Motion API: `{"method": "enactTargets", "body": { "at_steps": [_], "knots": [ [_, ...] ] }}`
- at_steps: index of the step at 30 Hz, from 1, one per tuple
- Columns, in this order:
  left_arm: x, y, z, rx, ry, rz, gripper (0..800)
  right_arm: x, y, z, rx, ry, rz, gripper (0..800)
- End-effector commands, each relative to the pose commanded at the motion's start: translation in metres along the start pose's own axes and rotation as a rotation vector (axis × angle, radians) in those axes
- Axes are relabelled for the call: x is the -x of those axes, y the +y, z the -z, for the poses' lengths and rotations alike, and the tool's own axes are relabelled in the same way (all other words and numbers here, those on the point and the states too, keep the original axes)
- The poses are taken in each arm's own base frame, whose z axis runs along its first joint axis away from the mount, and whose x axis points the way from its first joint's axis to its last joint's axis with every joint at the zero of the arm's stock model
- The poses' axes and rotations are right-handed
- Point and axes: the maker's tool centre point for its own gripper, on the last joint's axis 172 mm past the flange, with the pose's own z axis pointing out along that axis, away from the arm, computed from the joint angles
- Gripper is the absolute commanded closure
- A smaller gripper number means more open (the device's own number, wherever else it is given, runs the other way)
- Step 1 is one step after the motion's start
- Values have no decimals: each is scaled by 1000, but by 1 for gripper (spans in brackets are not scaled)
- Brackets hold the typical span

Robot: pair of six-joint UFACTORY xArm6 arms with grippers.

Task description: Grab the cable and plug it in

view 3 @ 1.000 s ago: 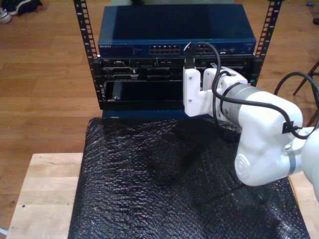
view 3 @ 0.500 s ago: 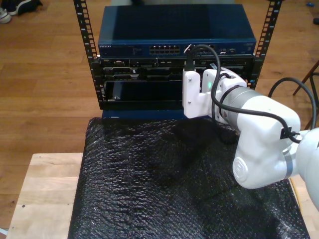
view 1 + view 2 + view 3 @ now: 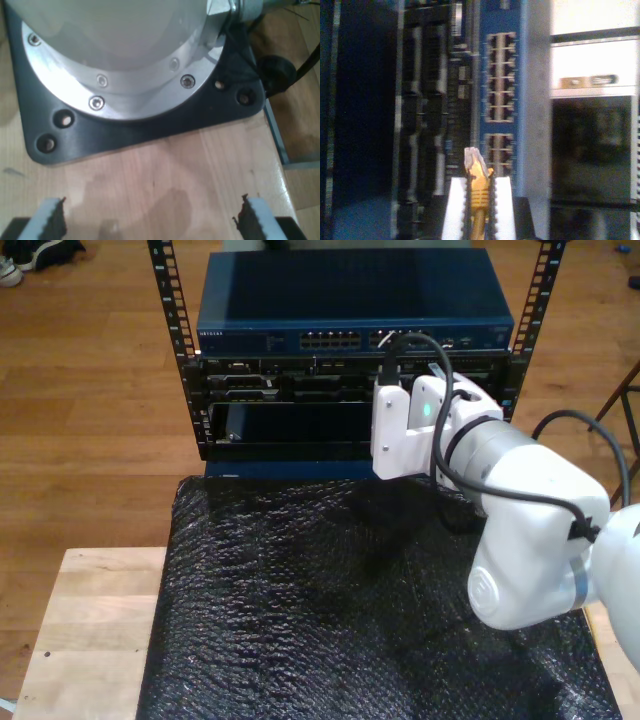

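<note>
In the second wrist view, my second gripper (image 3: 479, 202) is shut on the yellow-orange cable (image 3: 479, 192). The cable's clear plug (image 3: 472, 158) sticks out past the white fingers (image 3: 454, 205). The plug points at the rows of ports (image 3: 500, 80) on the blue switch, a short way off and touching none. In the exterior view, the second arm (image 3: 520, 490) reaches from that view's right, and its white wrist (image 3: 400, 430) hangs in front of the rack below the switch (image 3: 350, 300). My first gripper (image 3: 152, 222) is open over bare wood.
A black bubble-wrap mat (image 3: 330, 610) covers the wooden table (image 3: 90, 630) before the rack (image 3: 170, 310). A thick black arm cable (image 3: 412, 340) loops above the wrist. Under my first gripper, a dark base plate (image 3: 150, 125) carries an arm's round foot.
The second arm's wrist has shifted slightly towards the exterior view's right, still in front of the rack.
</note>
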Motion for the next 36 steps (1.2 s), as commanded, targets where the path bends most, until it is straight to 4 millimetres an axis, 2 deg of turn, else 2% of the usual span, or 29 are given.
{"method": "enactTargets", "body": {
  "at_steps": [5, 11, 14, 20, 23, 27, 32, 36],
  "knots": [
    [-1, 0, -1, 0, 2, 0, 0, -1, 6, -4, 55, 3, 4, 800],
    [0, 0, 0, 0, 0, 0, 0, 2, 1, -10, 51, -5, -3, 800],
    [0, 0, 0, 0, 0, 0, 0, 3, 9, -9, 96, -8, -3, 800],
    [0, 0, 0, -1, 0, 2, 0, 3, 18, -24, 138, -14, -9, 800],
    [0, 0, 0, 0, 0, 0, 0, 9, 20, -31, 163, -39, -24, 800],
    [-1, 0, -1, -1, 1, 1, 0, 5, 14, -41, 170, -60, -4, 800],
    [0, 0, 0, 0, 0, 0, 0, 14, 19, -43, 224, -95, -1, 800],
    [0, 0, 0, -1, 0, 1, 0, 32, 18, -39, 247, -160, 5, 800]
  ]
}}
